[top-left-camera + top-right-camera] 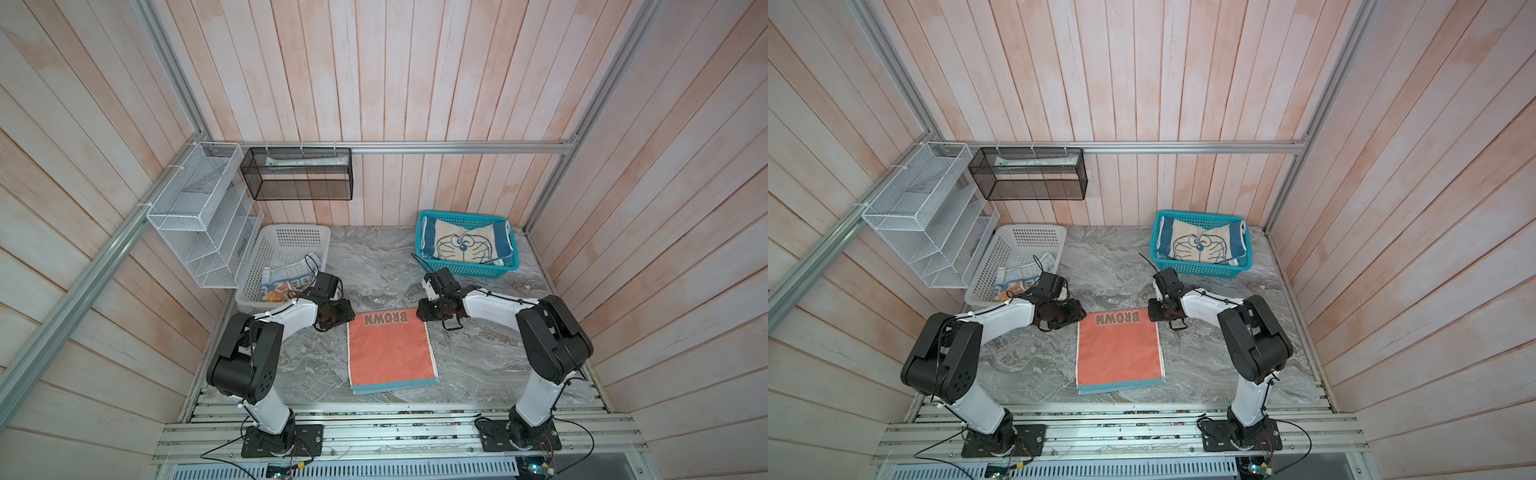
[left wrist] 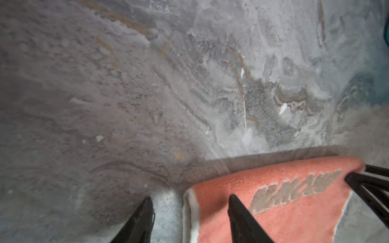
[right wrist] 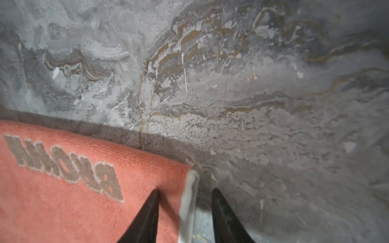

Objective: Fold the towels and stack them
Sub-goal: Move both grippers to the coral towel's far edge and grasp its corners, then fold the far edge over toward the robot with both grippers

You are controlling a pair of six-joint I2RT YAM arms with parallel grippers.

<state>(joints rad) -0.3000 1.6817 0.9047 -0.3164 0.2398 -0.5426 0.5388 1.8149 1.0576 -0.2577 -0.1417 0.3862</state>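
Coral-orange terry fills the middle of the grey marble desk (image 1: 374, 266): the "BROWN" towel (image 1: 390, 353) lies folded flat, its lettering at the far end, and a blue band shows along its near edge. You have both tools at its far corners. The left tool (image 2: 189, 197) is released, its 2 fingers apart and straddling the white-trimmed corner, 1 over the cloth and 1 over bare stone. The right tool (image 3: 185, 190) mirrors it at the opposite corner, fingers likewise apart on either side of the white hem, gripping nothing. Beyond the right arm, the Doraemon towel (image 1: 463, 245) sits in the teal basket (image 1: 465, 272). Beyond the left arm, the block-lettered towel (image 1: 286, 282) lies crumpled in the white basket (image 1: 291, 241). On the walls hang 1 white wire rack (image 1: 195, 216) and 1 black mesh shelf (image 1: 297, 174).
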